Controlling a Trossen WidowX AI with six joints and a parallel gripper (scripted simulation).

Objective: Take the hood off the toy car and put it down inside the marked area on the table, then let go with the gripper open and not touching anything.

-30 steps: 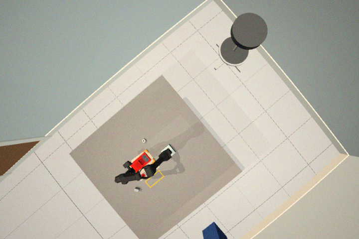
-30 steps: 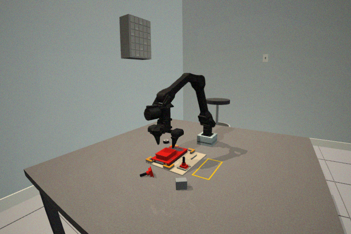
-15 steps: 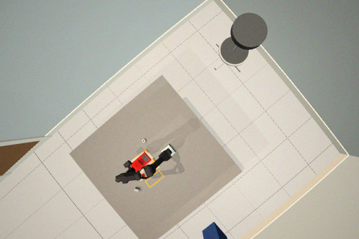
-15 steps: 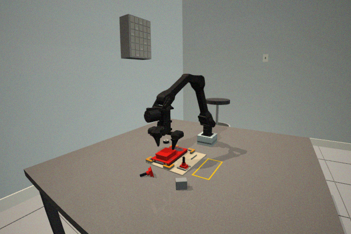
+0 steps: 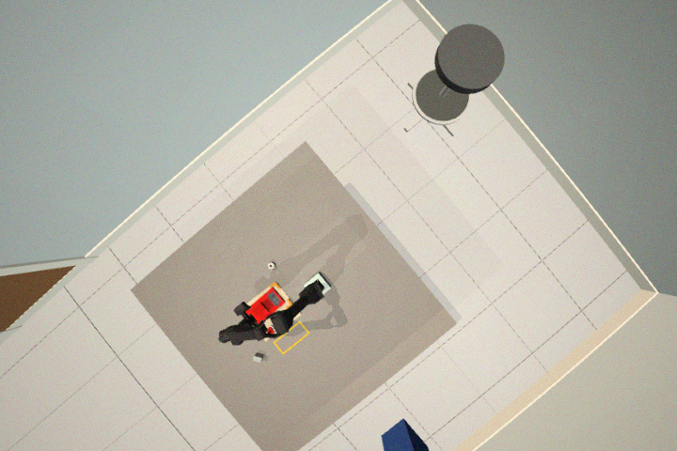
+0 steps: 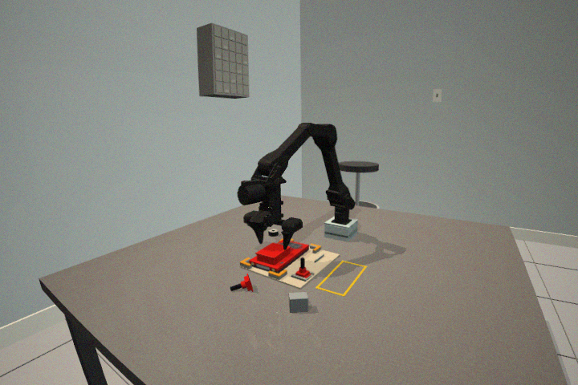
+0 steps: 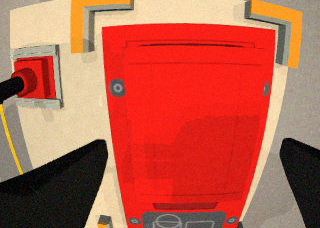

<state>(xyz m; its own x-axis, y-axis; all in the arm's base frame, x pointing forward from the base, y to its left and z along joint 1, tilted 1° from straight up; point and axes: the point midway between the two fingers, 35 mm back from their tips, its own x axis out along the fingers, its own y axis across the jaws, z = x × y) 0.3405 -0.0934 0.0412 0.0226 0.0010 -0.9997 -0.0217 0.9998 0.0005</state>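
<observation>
The red toy car (image 6: 302, 248) (image 7: 114, 58) sits on a beige board (image 6: 328, 259) (image 7: 190, 8). Its hood (image 6: 271, 255) (image 7: 190, 88) is a raised red block on the car's body, in place. My gripper (image 6: 273, 245) (image 7: 198, 150) is open and empty, pointing down above the car, with one finger on each side of the hood in the wrist view. The exact gap down to the hood cannot be told. The marked area, a yellow outline (image 5: 295, 343) (image 6: 329, 290) (image 7: 11, 140), lies on the table beside the board. Nothing stands in it.
A red piece with an upright black knob (image 6: 303, 272) (image 7: 37, 78) stands on the board towards the marked area. Another red piece (image 6: 246, 283) lies tipped beside the board. A grey block (image 5: 259, 357) (image 6: 298, 302) and a white ring (image 5: 271, 265) (image 6: 273, 233) are on the table.
</observation>
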